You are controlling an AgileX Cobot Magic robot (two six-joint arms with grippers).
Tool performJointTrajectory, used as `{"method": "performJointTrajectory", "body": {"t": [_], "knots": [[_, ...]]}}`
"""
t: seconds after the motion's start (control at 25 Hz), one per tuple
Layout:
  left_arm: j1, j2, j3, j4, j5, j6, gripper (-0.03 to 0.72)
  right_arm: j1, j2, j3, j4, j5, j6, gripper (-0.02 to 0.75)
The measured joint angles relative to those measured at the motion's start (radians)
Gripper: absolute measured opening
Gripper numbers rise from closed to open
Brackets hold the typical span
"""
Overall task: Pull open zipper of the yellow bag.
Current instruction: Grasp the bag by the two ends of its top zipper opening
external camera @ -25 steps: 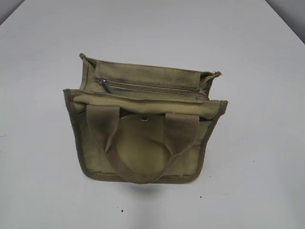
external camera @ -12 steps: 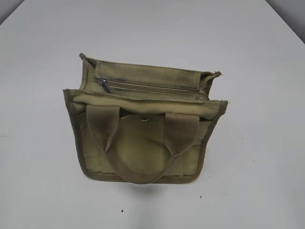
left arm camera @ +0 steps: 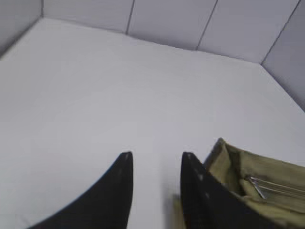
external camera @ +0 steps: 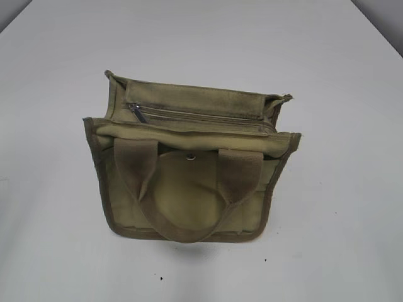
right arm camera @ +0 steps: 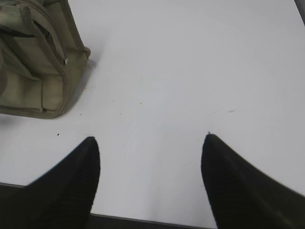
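Observation:
The yellow bag stands upright on the white table, its front pocket and looped handles toward the camera. Along its top runs the zipper, with the silver pull at the left end. Neither gripper shows in the exterior view. In the left wrist view my left gripper hovers open and empty just left of the bag's corner, and the zipper pull lies to its right. In the right wrist view my right gripper is wide open over bare table, with the bag far off at upper left.
A round metal snap button sits on the front pocket between the two handles. The white table stretches all round the bag. Its front edge lies just below my right fingers. Grey wall panels stand behind the table.

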Motion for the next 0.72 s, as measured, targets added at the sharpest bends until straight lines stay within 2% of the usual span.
{"method": "performJointTrajectory", "body": {"t": [0.04,0.12,0.24,0.32,0.48,0.56,0.72], "knots": [[0.000,0.075,-0.013,-0.099,-0.005,0.043,0.274,0.000,0.000,0.000,0.000,0.000,0.000,0.521],[-0.002,0.220,-0.054,-0.282,0.033,0.222,0.298,0.000,0.000,0.000,0.000,0.000,0.000,0.521],[-0.011,0.483,-0.166,-0.550,0.181,0.438,0.333,0.000,0.000,0.000,0.000,0.000,0.000,0.521],[-0.027,0.645,-0.258,-0.635,0.282,0.489,0.345,0.000,0.000,0.000,0.000,0.000,0.000,0.521],[-0.103,0.926,-0.430,-0.654,0.421,0.515,0.351,0.000,0.000,0.000,0.000,0.000,0.000,0.521],[-0.148,1.039,-0.493,-0.636,0.438,0.511,0.351,0.000,0.000,0.000,0.000,0.000,0.000,0.521],[-0.193,1.227,-0.576,-0.599,0.443,0.472,0.351,0.000,0.017,0.000,0.008,0.000,0.000,0.521]]}}
